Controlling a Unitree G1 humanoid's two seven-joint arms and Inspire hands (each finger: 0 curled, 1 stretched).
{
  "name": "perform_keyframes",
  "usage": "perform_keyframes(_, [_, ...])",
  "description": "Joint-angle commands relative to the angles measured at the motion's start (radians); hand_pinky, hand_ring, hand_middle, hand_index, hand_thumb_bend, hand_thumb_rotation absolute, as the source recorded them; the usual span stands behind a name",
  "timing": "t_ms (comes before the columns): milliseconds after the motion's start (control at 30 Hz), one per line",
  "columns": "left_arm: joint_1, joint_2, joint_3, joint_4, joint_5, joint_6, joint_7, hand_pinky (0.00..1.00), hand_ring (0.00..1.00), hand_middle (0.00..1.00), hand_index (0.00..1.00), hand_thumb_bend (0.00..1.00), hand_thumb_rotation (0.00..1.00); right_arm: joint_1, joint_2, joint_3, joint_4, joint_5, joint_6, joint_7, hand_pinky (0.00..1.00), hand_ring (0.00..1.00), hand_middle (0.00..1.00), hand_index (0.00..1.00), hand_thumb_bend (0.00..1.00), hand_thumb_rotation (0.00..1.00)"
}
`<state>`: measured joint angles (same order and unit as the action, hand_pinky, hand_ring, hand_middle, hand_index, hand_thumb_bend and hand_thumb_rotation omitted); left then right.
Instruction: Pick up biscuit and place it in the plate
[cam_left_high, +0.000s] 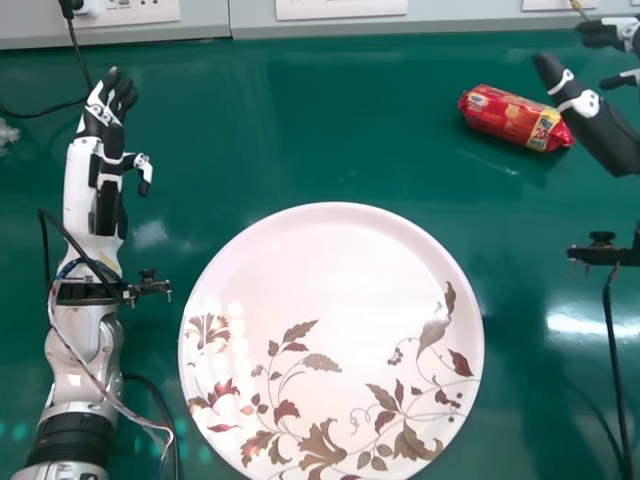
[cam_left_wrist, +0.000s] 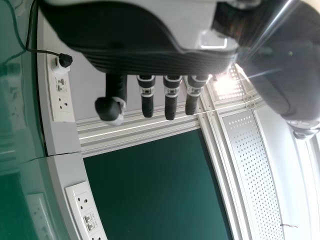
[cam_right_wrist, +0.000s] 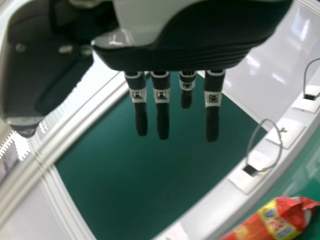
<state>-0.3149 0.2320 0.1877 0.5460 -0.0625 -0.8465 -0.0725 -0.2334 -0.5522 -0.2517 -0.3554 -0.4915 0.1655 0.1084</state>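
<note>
My right hand (cam_left_high: 590, 105) is at the upper right of the head view, just right of the red biscuit packet (cam_left_high: 515, 118), its thumb well above the packet without holding it. In the right wrist view the right hand (cam_right_wrist: 162, 107) has straight fingers, and the biscuit packet (cam_right_wrist: 275, 220) lies at the lower right corner. The large white plate (cam_left_high: 330, 270) with leaf patterns sits at the centre of the table. My left hand (cam_left_high: 108, 110) rests open at the left of the table, empty, away from plate and packet.
The green table (cam_left_high: 300, 120) surrounds the plate. Wall sockets (cam_left_high: 340, 8) line the far edge. A black cable (cam_left_high: 45, 112) runs over the table at the far left, near a clear crumpled item (cam_left_high: 8, 134). Another cable (cam_left_high: 615, 370) hangs beneath the right arm.
</note>
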Motion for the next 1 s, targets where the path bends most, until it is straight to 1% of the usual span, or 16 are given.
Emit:
perform_keyframes(0, [0.090, -0.053, -0.015, 0.119, 0.004, -0.025, -0.007, 0.00, 1.00, 0.97, 1.00, 1.00, 0.86, -0.040, -0.040, 0.016, 0.031, -0.002, 0.029, 0.045, 0.67, 0.81, 0.85, 0.85, 1.00, 0.43])
perform_keyframes(100, [0.089, -0.054, -0.013, 0.120, -0.005, -0.020, -0.012, 0.00, 1.00, 0.98, 1.00, 1.00, 0.84, -0.087, -0.076, 0.031, 0.066, 0.002, 0.076, 0.097, 0.70, 0.84, 0.89, 0.88, 1.00, 0.43])
perform_keyframes(167, [0.088, -0.053, -0.013, 0.117, -0.005, -0.019, -0.012, 0.00, 1.00, 0.98, 1.00, 1.00, 0.84, -0.117, -0.101, 0.051, 0.090, -0.007, 0.112, 0.132, 0.70, 0.86, 0.92, 0.91, 1.00, 0.43])
perform_keyframes(200, [0.088, -0.052, -0.013, 0.116, -0.006, -0.019, -0.014, 0.00, 1.00, 0.98, 1.00, 1.00, 0.84, -0.132, -0.113, 0.061, 0.112, -0.010, 0.112, 0.140, 0.70, 0.86, 0.93, 0.92, 0.99, 0.43])
perform_keyframes(267, [0.085, -0.050, -0.013, 0.114, -0.014, -0.016, -0.023, 0.00, 1.00, 0.99, 1.00, 1.00, 0.84, -0.156, -0.137, 0.083, 0.158, -0.019, 0.097, 0.144, 0.68, 0.85, 0.93, 0.92, 1.00, 0.43])
perform_keyframes(367, [0.084, -0.045, -0.015, 0.111, -0.006, -0.016, -0.018, 0.00, 1.00, 0.99, 1.00, 1.00, 0.85, -0.192, -0.181, 0.126, 0.234, -0.047, 0.069, 0.150, 0.68, 0.83, 0.91, 0.90, 1.00, 0.46])
perform_keyframes(433, [0.082, -0.045, -0.014, 0.113, -0.008, -0.017, -0.018, 0.00, 1.00, 0.99, 1.00, 1.00, 0.84, -0.214, -0.209, 0.155, 0.277, -0.058, 0.060, 0.169, 0.73, 0.86, 0.92, 0.91, 1.00, 0.52])
perform_keyframes(533, [0.080, -0.045, -0.013, 0.114, -0.016, -0.016, -0.024, 0.00, 1.00, 0.97, 1.00, 1.00, 0.84, -0.249, -0.233, 0.191, 0.324, -0.059, 0.070, 0.213, 0.81, 0.92, 0.96, 0.94, 1.00, 0.57])
perform_keyframes(567, [0.079, -0.044, -0.013, 0.114, -0.018, -0.017, -0.027, 0.00, 1.00, 0.97, 1.00, 1.00, 0.84, -0.262, -0.238, 0.202, 0.339, -0.056, 0.074, 0.230, 0.80, 0.92, 0.97, 0.95, 1.00, 0.57])
perform_keyframes(633, [0.077, -0.044, -0.011, 0.121, -0.026, -0.023, -0.036, 0.00, 1.00, 0.97, 1.00, 1.00, 0.83, -0.285, -0.246, 0.225, 0.367, -0.056, 0.081, 0.260, 0.81, 0.94, 0.98, 0.97, 1.00, 0.57])
perform_keyframes(700, [0.075, -0.043, -0.009, 0.127, -0.027, -0.027, -0.039, 0.00, 1.00, 0.97, 1.00, 1.00, 0.83, -0.306, -0.255, 0.245, 0.407, -0.052, 0.060, 0.276, 0.79, 0.94, 0.99, 0.98, 1.00, 0.51])
perform_keyframes(800, [0.078, -0.042, -0.009, 0.120, -0.019, -0.024, -0.031, 0.00, 1.00, 0.98, 1.00, 1.00, 0.83, -0.338, -0.267, 0.277, 0.473, -0.054, 0.025, 0.290, 0.81, 0.95, 1.00, 0.98, 1.00, 0.53])
perform_keyframes(967, [0.078, -0.038, -0.008, 0.122, -0.013, -0.029, -0.029, 0.00, 1.00, 0.98, 1.00, 1.00, 0.84, -0.380, -0.277, 0.322, 0.550, -0.067, -0.006, 0.301, 0.80, 0.94, 0.99, 0.98, 1.00, 0.54])
